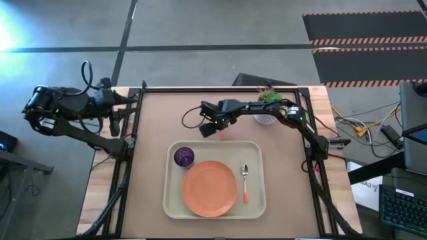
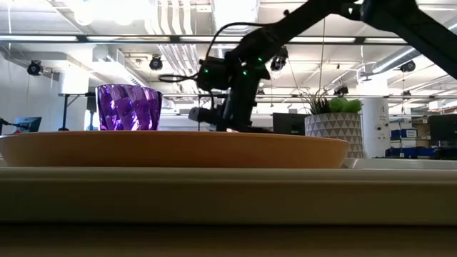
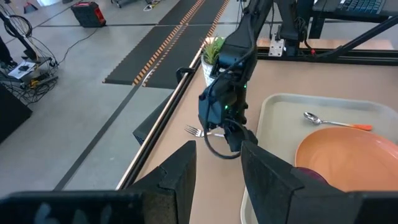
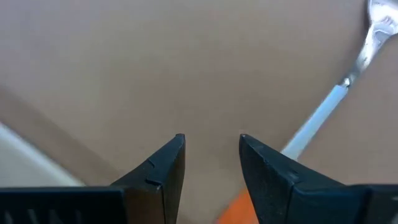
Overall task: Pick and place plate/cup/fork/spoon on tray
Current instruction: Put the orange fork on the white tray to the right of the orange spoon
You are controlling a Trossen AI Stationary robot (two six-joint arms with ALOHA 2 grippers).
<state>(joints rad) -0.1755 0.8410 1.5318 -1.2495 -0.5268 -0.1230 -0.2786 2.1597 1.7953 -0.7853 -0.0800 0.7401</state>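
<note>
The cream tray [image 1: 257, 150] lies at the table's middle front. On it rest the orange plate [image 1: 210, 189], the purple cup [image 1: 184, 157] at its far left corner, and the spoon [image 1: 245, 181] on its right part. The fork [image 4: 348, 81] lies flat on the table just beyond the tray's far edge; its tines also show in the left wrist view [image 3: 194, 131]. My right gripper [image 4: 210, 140] is open, low over the table beside the fork's handle, and I see it touch nothing; it also shows in the high view [image 1: 212, 127]. My left gripper [image 3: 217, 165] is open and empty at the table's far left corner.
A white pot with a green plant [image 1: 267, 107] stands at the table's far side, right of my right gripper. The plate's rim [image 2: 171, 146] and the cup [image 2: 128, 107] fill the front of the low view. Bare table lies left of the tray.
</note>
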